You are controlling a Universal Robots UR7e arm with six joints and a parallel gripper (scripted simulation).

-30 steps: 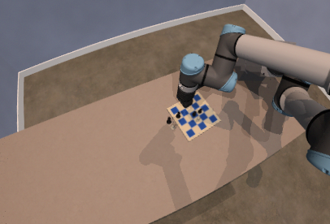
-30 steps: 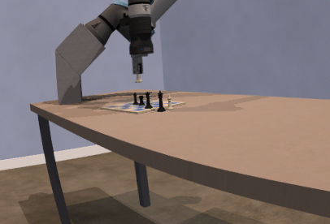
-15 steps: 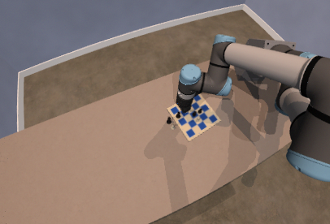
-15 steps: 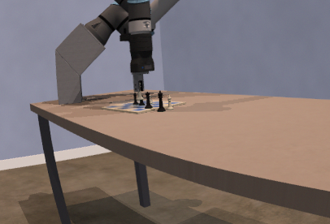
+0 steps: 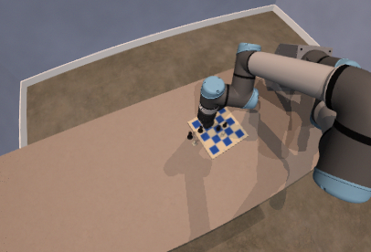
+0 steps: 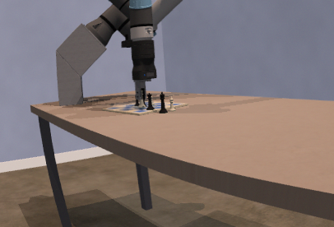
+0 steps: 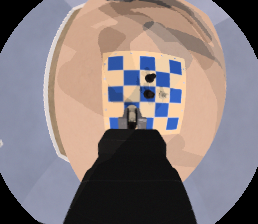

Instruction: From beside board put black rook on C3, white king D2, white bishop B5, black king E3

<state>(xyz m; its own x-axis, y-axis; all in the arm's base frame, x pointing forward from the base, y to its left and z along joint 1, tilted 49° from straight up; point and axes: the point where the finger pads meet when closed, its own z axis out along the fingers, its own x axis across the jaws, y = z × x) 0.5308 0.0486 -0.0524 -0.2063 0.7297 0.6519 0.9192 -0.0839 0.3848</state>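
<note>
The blue and white chessboard (image 5: 217, 132) lies on the table and also shows in the wrist view (image 7: 145, 92). My gripper (image 5: 206, 126) is low over the board's left part, shut on a pale piece that looks like the white king (image 6: 142, 101). The piece shows between the fingers in the wrist view (image 7: 132, 115), with its base at or just above the board. A black piece (image 5: 200, 130) stands on the board beside the gripper. The tall black king (image 6: 163, 103) and a shorter white piece, likely the bishop (image 6: 172, 104), stand beside the board.
Two more black pieces (image 5: 218, 128) (image 5: 225, 125) and a white piece (image 5: 222, 135) stand near the board's middle. The arm's grey mount (image 6: 71, 70) rises behind the board. The table edge runs in front.
</note>
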